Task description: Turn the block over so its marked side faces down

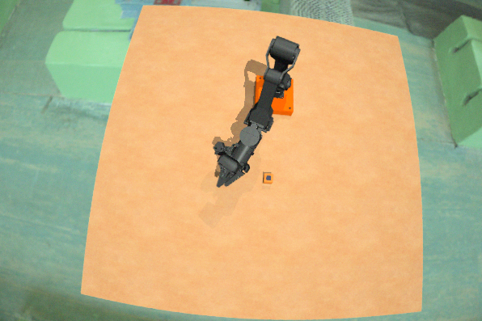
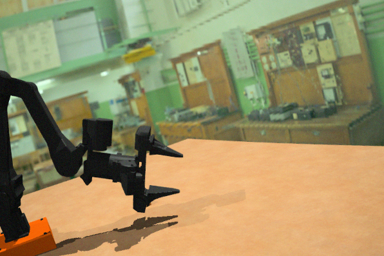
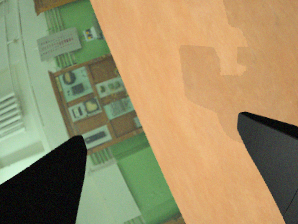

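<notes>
tabletop (image 1: 340, 217) shows block (image 1: 268, 178) (top view only).

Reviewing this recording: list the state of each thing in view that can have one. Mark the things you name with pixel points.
Pincer (image 1: 221, 185) (image 2: 181, 173) (image 3: 162, 132): open, fingers wide apart, nothing between them, raised above the table.
Block (image 1: 268, 178): resting on the table, dark-marked side up, not yet turned over.
Arm (image 1: 264, 102) (image 2: 48, 118): bent, reaching out past its orange base (image 1: 283, 107) (image 2: 42, 235).
</notes>
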{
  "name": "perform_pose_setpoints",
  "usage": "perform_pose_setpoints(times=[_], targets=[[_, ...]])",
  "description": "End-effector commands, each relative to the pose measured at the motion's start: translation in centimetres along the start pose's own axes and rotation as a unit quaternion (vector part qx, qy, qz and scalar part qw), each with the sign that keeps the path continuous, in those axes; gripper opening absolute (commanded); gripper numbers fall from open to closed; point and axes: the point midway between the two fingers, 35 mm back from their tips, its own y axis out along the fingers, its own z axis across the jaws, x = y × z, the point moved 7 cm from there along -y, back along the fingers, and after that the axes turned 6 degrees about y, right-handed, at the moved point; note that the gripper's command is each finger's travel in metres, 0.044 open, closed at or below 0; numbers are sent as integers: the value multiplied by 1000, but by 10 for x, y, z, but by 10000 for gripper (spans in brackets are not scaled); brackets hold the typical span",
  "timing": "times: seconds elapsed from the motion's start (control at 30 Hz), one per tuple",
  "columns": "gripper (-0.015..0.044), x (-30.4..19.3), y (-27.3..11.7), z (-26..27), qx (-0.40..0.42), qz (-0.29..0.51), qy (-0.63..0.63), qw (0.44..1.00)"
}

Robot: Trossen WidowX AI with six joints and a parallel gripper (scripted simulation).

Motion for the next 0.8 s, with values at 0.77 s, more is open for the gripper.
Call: perform_pose_setpoints(times=[0.77], targets=[[440,-119,-32,28,-358,387,-715,459]])
